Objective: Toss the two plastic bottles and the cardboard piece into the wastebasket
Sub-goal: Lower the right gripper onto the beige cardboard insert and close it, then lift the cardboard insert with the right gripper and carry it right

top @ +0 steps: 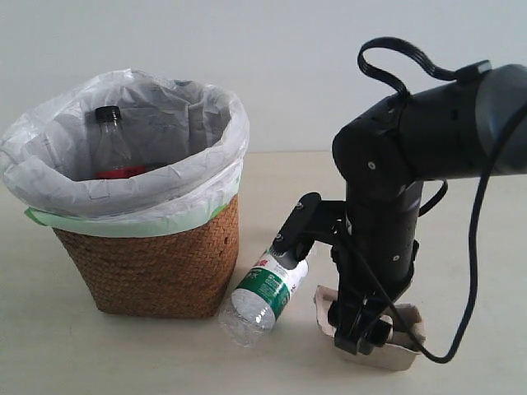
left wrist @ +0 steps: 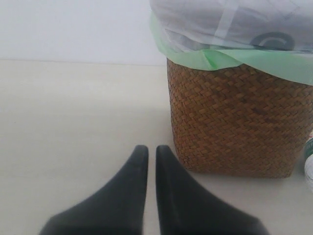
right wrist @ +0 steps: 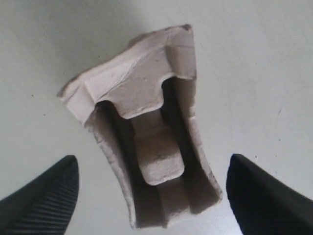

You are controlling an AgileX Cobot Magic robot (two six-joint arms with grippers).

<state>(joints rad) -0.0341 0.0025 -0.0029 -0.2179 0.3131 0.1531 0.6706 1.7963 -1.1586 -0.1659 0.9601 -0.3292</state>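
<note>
The wastebasket [top: 156, 255] stands at the left, and the black-capped, red-labelled bottle [top: 109, 144] stands upright inside its white bag. On the table beside the basket lies the green-labelled bottle [top: 265, 290]; its cap is hidden behind the arm. My right gripper [top: 362, 336] points down over the cardboard piece [top: 405, 350]. In the right wrist view the gripper [right wrist: 152, 157] is open, with the cardboard piece [right wrist: 146, 112] between the fingers and untouched. My left gripper [left wrist: 152, 149] is shut and empty, raised over the table beside the wastebasket [left wrist: 234, 122].
The right arm's black cable [top: 473, 247] loops down just to the right of the cardboard. The bag's pale green edge [left wrist: 254, 58] overhangs the wicker. A sliver of the green-labelled bottle [left wrist: 309, 164] shows past the basket in the left wrist view.
</note>
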